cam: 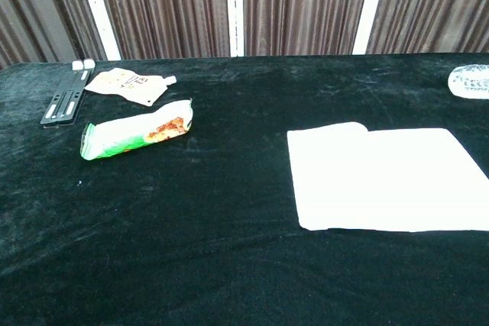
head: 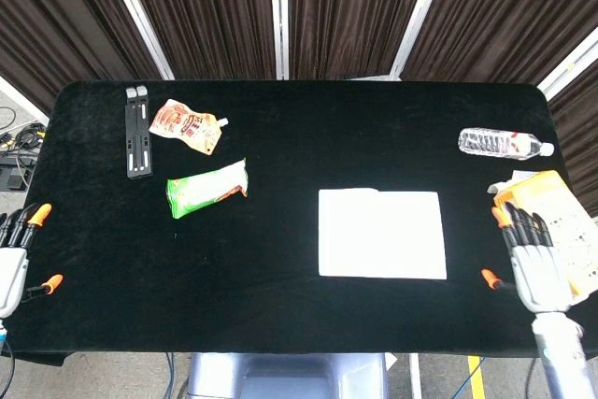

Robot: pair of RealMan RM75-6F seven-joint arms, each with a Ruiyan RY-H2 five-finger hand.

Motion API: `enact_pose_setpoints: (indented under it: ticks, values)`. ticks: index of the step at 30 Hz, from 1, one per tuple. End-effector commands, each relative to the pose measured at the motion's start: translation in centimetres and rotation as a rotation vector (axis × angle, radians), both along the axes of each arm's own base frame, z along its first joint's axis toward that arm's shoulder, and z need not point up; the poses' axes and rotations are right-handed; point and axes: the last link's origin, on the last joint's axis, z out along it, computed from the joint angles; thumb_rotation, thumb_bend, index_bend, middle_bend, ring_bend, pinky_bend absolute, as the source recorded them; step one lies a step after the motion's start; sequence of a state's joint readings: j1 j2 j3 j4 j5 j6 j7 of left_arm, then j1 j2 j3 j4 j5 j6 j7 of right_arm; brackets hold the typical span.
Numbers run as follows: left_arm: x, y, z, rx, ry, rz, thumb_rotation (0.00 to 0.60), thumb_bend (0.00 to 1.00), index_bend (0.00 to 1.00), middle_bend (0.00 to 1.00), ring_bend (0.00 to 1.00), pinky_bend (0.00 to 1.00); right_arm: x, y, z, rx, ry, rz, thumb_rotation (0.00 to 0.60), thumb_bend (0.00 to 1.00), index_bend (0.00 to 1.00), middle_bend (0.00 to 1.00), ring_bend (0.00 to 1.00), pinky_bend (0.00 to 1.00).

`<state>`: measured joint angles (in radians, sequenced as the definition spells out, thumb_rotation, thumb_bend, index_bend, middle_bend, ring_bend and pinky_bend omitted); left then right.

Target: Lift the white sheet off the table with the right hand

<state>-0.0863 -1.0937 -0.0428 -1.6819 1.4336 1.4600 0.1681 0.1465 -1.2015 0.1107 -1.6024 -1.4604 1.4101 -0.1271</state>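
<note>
So the right hand (head: 531,263) has its fingers (head: 519,228) stretched out straight and a bit apart, thumb poking off to the side, holding nothing, which makes sense if it's getting ready to reach in flat rather than grab from above. It sits off to the right of the sheet (head: 381,233), near it but clearly not touching, down by the table (head: 280,296) edge. The sheet itself lies flat on the black cloth, and in the chest view (cam: 382,179) you can see its top left corner bulges up a little, so that's probably the easiest spot to get a finger under, though it's the far corner from the hand. A thin flat sheet on velvet is going to be fiddly, my guess is it needs a pinch at an edge or a slide to bunch it up. Just right of the sheet and next to the fingers there's a yellow box (head: 551,207), and further back a bottle (head: 505,144) lying on its side, both could get bumped if the arm swings wide. The left hand (head: 13,263) is parked well left of the sheet at the table edge, fingers straight and slightly apart too, empty, looks like it's just staying out of the way. The snack bag (head: 206,187), pouch (head: 187,125) and black bar (head: 138,131) are all way left of the sheet, not a factor.
</note>
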Motion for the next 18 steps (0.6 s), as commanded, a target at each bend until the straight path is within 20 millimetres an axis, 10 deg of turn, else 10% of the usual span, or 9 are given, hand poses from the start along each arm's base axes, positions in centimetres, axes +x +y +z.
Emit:
enact_pose_setpoints:
  ticks: [1, 18]
  values:
    - [0.0, 0.1, 0.1, 0.002, -0.002, 0.001, 0.600, 0.13, 0.00, 0.00, 0.00, 0.00, 2.4, -1.9, -1.9, 0.038, -0.031, 0.015, 0.600, 0.07, 0.00, 0.00, 0.00, 0.00]
    - [-0.4, 0.1, 0.6, 0.007, -0.025, 0.012, 0.600, 0.15, 0.00, 0.00, 0.00, 0.00, 14.8, -3.4, -15.0, 0.288, -0.120, -0.025, 0.600, 0.08, 0.00, 0.00, 0.00, 0.00]
